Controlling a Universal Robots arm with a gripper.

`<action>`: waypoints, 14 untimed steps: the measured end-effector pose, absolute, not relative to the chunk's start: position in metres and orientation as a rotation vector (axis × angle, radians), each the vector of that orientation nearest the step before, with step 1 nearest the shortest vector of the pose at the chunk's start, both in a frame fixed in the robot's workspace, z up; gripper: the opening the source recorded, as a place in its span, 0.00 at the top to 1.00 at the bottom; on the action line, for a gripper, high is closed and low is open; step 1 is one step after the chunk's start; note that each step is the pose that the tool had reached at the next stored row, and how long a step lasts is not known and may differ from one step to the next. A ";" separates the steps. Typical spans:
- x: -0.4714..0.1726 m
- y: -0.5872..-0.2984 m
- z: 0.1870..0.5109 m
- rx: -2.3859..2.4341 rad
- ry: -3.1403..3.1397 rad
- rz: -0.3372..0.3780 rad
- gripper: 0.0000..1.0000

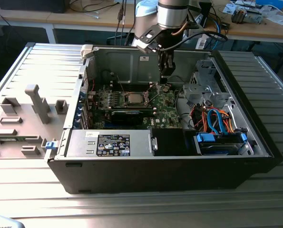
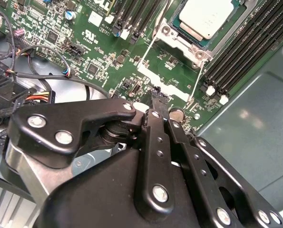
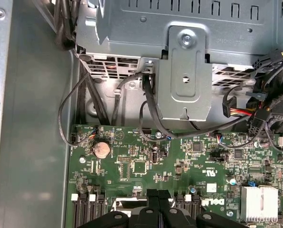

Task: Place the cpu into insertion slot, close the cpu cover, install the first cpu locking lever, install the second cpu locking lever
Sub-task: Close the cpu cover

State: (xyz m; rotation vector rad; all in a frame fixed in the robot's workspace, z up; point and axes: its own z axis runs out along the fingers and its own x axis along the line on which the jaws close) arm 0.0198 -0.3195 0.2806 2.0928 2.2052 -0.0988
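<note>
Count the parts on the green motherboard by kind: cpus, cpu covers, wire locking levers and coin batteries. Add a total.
cpu: 1
cpu cover: 1
wire locking levers: 2
coin battery: 1
Total: 5

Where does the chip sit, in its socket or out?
In. The chip lies flat inside the socket, metal rim around it.

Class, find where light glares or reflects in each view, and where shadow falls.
Second wrist view: glare whitens the cpu, and pale reflections sit on the case wall. First wrist view: even light, with a faint sheen on that wall. Exterior view: the case interior is dimmer than the bright table.
</note>
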 end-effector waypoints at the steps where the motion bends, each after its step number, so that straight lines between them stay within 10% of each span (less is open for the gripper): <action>1: 0.020 -0.319 0.281 2.093 2.205 -0.099 0.89; 14: 0.022 -0.314 0.275 2.093 2.205 -0.099 0.89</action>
